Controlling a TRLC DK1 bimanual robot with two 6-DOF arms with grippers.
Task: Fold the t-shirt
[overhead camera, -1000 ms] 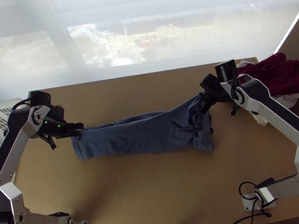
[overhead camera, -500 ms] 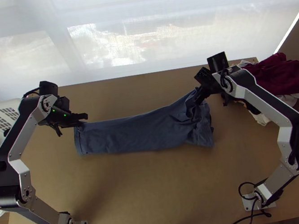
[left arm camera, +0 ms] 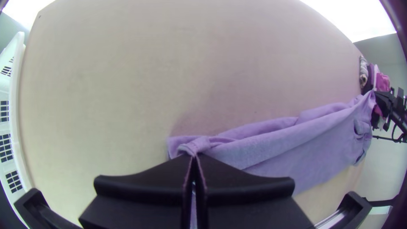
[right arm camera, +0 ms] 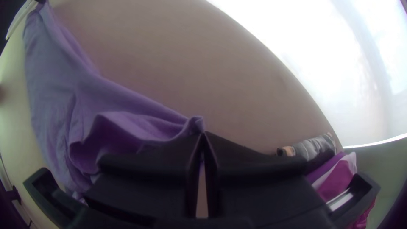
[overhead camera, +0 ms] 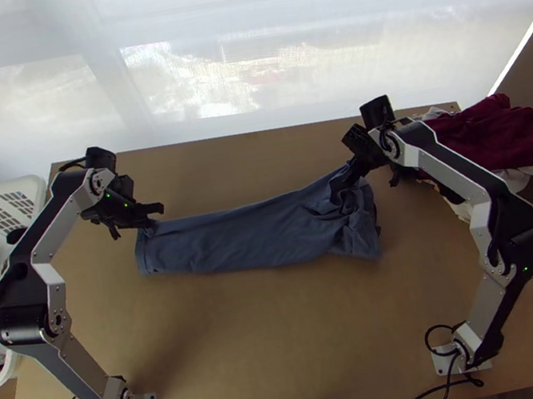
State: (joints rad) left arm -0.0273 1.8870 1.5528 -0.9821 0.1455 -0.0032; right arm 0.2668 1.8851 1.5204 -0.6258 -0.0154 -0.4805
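The t-shirt [overhead camera: 252,236] lies in a long, narrow strip across the middle of the table [overhead camera: 281,343], its end toward the right edge rumpled. The left end effector [left arm camera: 193,157] and right end effector [right arm camera: 203,135] each pinch a far-side corner. Lengthwise folding looks roughed out; smoothing and crosswise folding seem left.

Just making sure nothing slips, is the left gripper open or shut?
Shut: in the left wrist view, the left gripper has its fingertips together, with a gathered bit of the t-shirt pinched between them.
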